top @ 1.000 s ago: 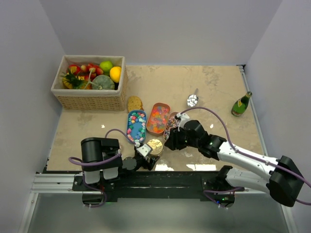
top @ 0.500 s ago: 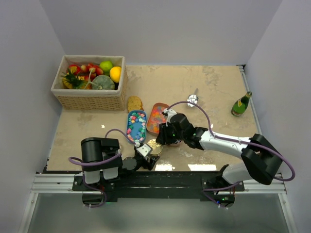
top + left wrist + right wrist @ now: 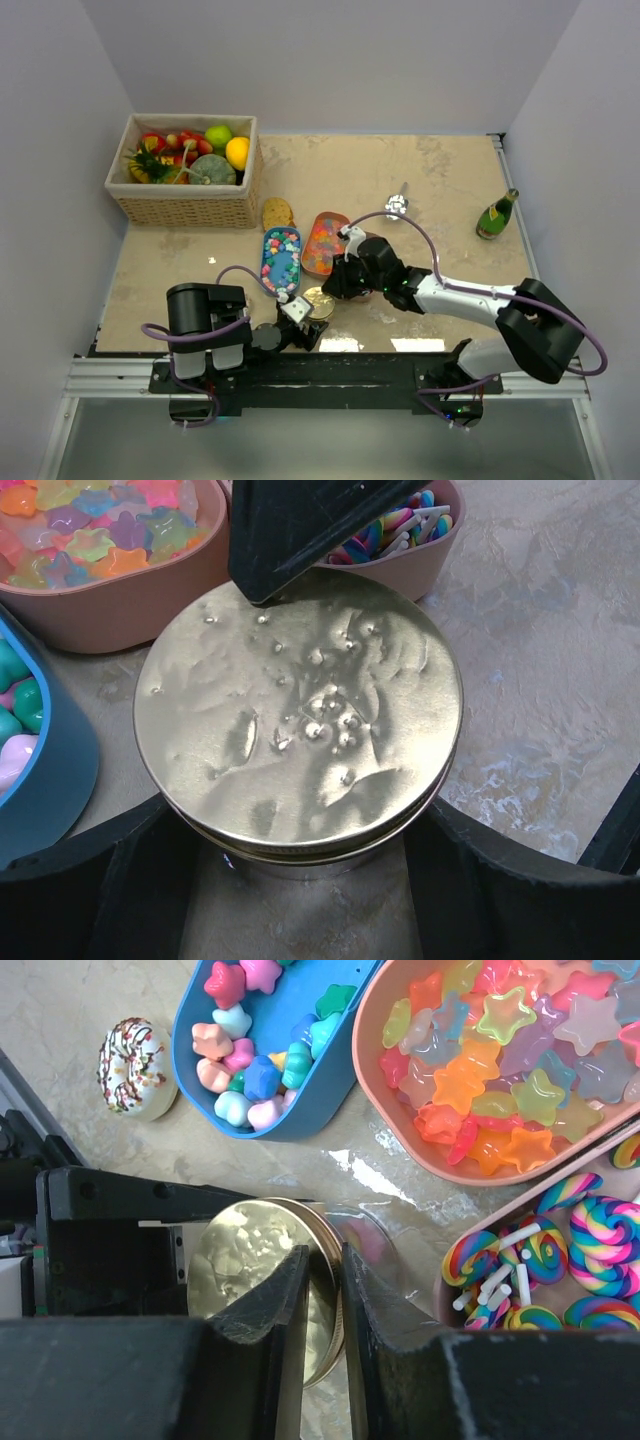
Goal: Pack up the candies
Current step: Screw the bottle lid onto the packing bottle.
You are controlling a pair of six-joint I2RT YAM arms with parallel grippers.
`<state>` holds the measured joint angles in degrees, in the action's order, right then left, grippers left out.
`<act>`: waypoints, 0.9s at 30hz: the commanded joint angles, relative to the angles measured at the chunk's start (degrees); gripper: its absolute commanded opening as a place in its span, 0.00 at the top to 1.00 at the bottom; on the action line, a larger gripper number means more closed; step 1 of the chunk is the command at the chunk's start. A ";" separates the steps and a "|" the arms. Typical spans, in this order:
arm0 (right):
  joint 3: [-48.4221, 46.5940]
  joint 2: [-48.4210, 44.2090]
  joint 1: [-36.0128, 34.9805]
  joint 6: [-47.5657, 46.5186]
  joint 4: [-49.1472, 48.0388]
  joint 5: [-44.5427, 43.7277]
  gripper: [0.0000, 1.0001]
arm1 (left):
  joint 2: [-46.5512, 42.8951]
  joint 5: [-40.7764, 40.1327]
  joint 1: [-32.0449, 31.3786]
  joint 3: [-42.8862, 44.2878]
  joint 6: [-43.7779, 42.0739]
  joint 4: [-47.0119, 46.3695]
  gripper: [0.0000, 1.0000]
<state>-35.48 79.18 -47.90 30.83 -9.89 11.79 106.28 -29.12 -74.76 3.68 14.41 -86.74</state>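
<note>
The candies lie in three oval trays: pastel star sweets in a blue tray (image 3: 281, 258) (image 3: 262, 1065), orange-red gummies in a pink tray (image 3: 325, 243) (image 3: 500, 1060), and swirled lollipop pieces (image 3: 575, 1250) in a third tray. My left gripper (image 3: 303, 320) (image 3: 300, 880) is shut on a glass jar under its gold lid (image 3: 319, 298) (image 3: 300, 710). My right gripper (image 3: 336, 288) (image 3: 325, 1252) is closed on the lid's rim (image 3: 245, 1265), one finger on top and one outside the edge.
A wicker basket (image 3: 185, 208) of fruit stands at the back left, with a slice of bread beside it. A small iced donut (image 3: 135, 1055) lies next to the blue tray. A silver scoop (image 3: 397, 206) and a green bottle (image 3: 496, 214) are at the right.
My right arm has swung left from the swirled-candy tray to the jar, and its fingers now sit on the lid's rim. The left arm has not moved.
</note>
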 commanded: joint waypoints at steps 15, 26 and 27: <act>8.07 -8.41 -1.06 -2.18 6.36 11.25 0.81 | 0.68 -1.99 0.05 -4.21 4.92 -11.87 0.26; -0.46 -13.89 -1.06 -2.00 13.32 -3.26 0.48 | 0.68 3.19 0.05 -4.56 3.08 -15.21 0.08; -0.98 -12.92 -1.06 -2.00 12.88 -4.57 0.48 | 0.68 3.46 0.05 -4.65 2.99 -15.56 0.05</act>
<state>-31.77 64.64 -48.84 29.69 2.07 12.34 105.58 -28.71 -74.81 3.75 15.46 -86.15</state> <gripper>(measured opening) 0.517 0.905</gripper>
